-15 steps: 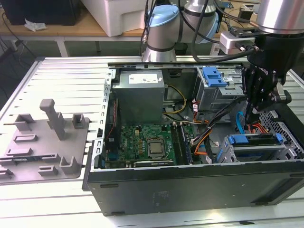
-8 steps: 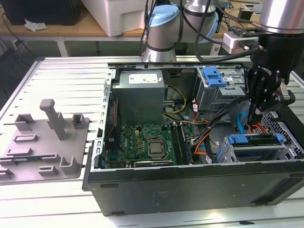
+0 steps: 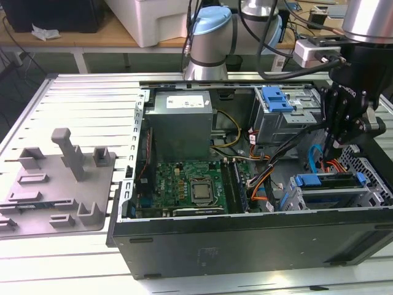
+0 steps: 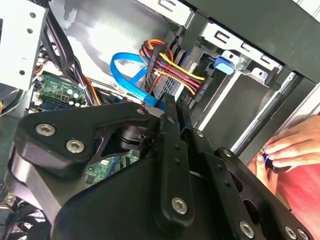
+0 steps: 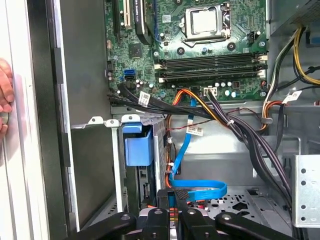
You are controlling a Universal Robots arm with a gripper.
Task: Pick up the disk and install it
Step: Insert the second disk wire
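I see the disk [image 3: 326,182] sitting in the drive cage [image 3: 293,200] at the near corner of the open computer case [image 3: 245,239], on the exterior view's right. What shows of it is a flat slab standing on its edge, edged by a blue plastic frame along its top, with a silver-grey face below that. It sits inside the cage, not in my tool.

My gripper [image 3: 332,149] hangs over that same corner, just behind the cage and apart from the disk. In the second wrist view its fingers [image 4: 170,131] are drawn almost together, a thin slit between them, and they seem to pinch something thin.

Inside the case, the green circuit board [image 3: 187,184] lies flat on the floor. The grey power box [image 3: 181,120] stands at the far side. A second metal cage [image 3: 279,120] with a blue tab on top sits far right. A flat blue cable [image 5: 197,190] loops under the gripper, beside bundles of black, orange and yellow wires.

Outside the case, on the exterior view's left, a grey tray [image 3: 92,218] of moulded blocks rests on the slatted table [image 3: 80,98]. A person's hand [image 4: 292,145] rests at the case's edge.
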